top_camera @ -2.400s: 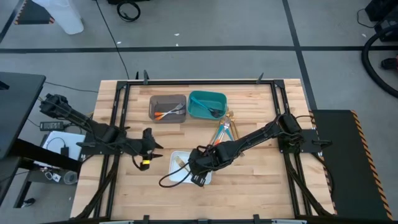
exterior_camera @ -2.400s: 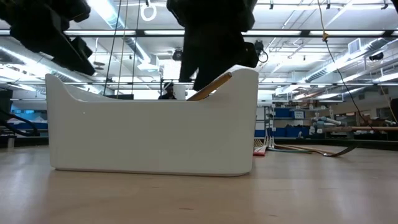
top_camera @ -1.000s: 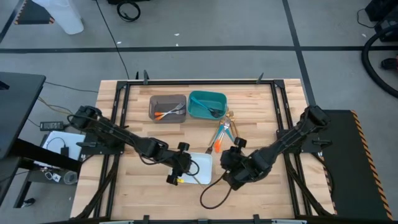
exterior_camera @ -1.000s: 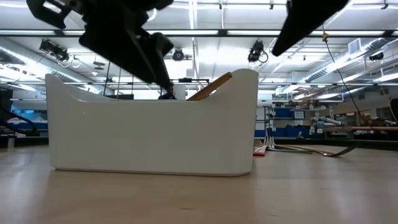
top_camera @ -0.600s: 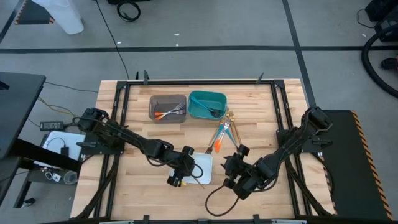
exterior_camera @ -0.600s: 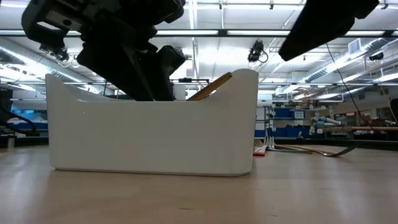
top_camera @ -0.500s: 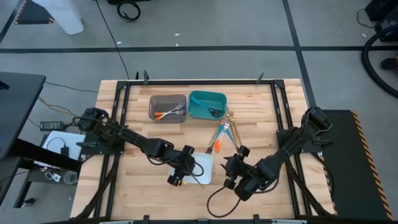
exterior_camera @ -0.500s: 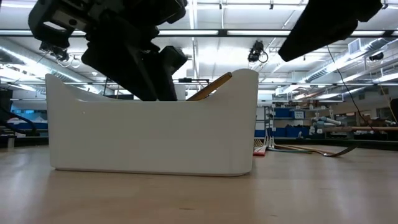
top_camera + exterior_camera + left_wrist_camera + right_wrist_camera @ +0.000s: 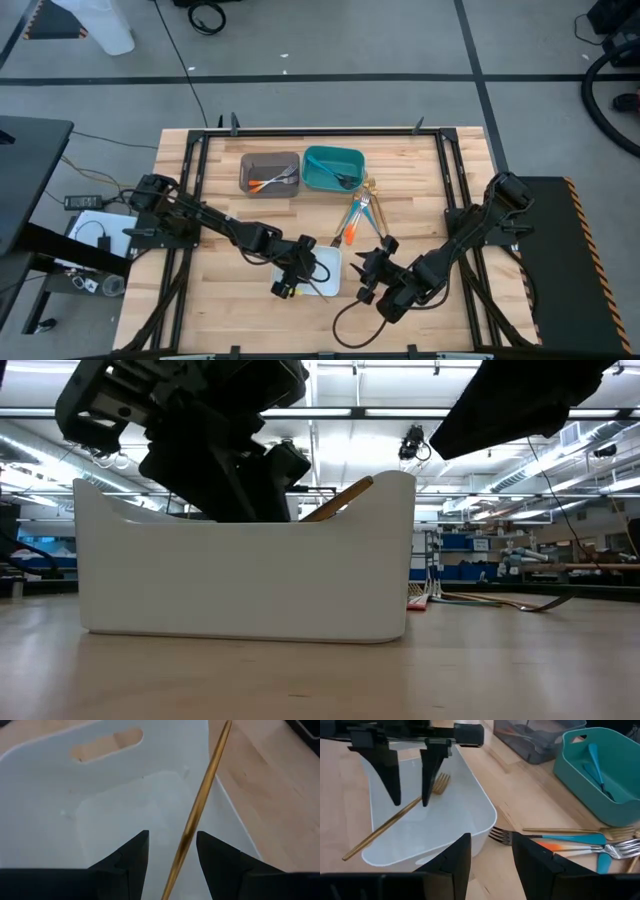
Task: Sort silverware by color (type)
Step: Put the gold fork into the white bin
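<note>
Gold-sorting step, by the look of it: the left gripper (image 9: 411, 767) is hung low inside the white tray (image 9: 330, 262), fingers parted with the gold fork (image 9: 395, 822) running between them but not clamped. That fork is leaned with its handle on the rim. A squeeze would probably be needed next, or a lift-away if it's meant to be left there. Further right, more silverware (image 9: 355, 212) is piled on the table, and the right gripper (image 9: 368, 272) is parked beside the tray, open and empty.

You've got a wooden table (image 9: 420, 170) here: grey bin (image 9: 270, 172) and teal bin (image 9: 333, 167) at 12 o'clock, white tray (image 9: 327, 272) central, loose silverware (image 9: 356, 215) at 1 o'clock of it.
</note>
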Controlling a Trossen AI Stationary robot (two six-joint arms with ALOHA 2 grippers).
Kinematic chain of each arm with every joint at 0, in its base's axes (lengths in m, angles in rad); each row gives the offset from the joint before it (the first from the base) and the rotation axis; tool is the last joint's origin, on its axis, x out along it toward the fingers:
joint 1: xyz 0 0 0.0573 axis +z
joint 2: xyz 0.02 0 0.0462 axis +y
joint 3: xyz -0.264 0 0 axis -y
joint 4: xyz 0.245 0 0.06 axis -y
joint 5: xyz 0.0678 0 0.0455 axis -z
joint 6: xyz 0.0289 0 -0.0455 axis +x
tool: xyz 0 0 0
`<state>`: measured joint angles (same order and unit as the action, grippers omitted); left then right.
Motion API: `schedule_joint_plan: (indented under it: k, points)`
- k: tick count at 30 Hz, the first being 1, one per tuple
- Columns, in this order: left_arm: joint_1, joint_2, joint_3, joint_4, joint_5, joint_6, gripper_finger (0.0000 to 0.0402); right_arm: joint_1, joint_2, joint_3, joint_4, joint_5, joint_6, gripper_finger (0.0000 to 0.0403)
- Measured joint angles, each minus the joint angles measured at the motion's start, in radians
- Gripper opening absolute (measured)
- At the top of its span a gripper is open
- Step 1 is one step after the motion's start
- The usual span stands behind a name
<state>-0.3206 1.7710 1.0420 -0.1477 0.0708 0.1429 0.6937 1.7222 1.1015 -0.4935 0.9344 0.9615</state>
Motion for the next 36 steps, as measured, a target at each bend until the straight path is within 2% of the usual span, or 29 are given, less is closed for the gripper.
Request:
schedule_joint_plan:
  k: [11, 26, 36]
  points:
    - [0.0, 0.063, 0.002, 0.004, 0.0, 0.001, 0.0169, 0.0, 0.0, 0.0, 0.024, 0.008, -0.031, 0.0153]
    - [-0.001, 0.063, 0.002, -0.019, -0.031, -0.032, 0.0044, 0.0, 0.0, 0.0, 0.037, 0.009, -0.038, 0.0153]
    - [0.0, 0.022, -0.004, -0.061, -0.078, -0.032, 0.004, 0.0, 0.0, 0.0, 0.045, 0.008, -0.041, 0.0153]
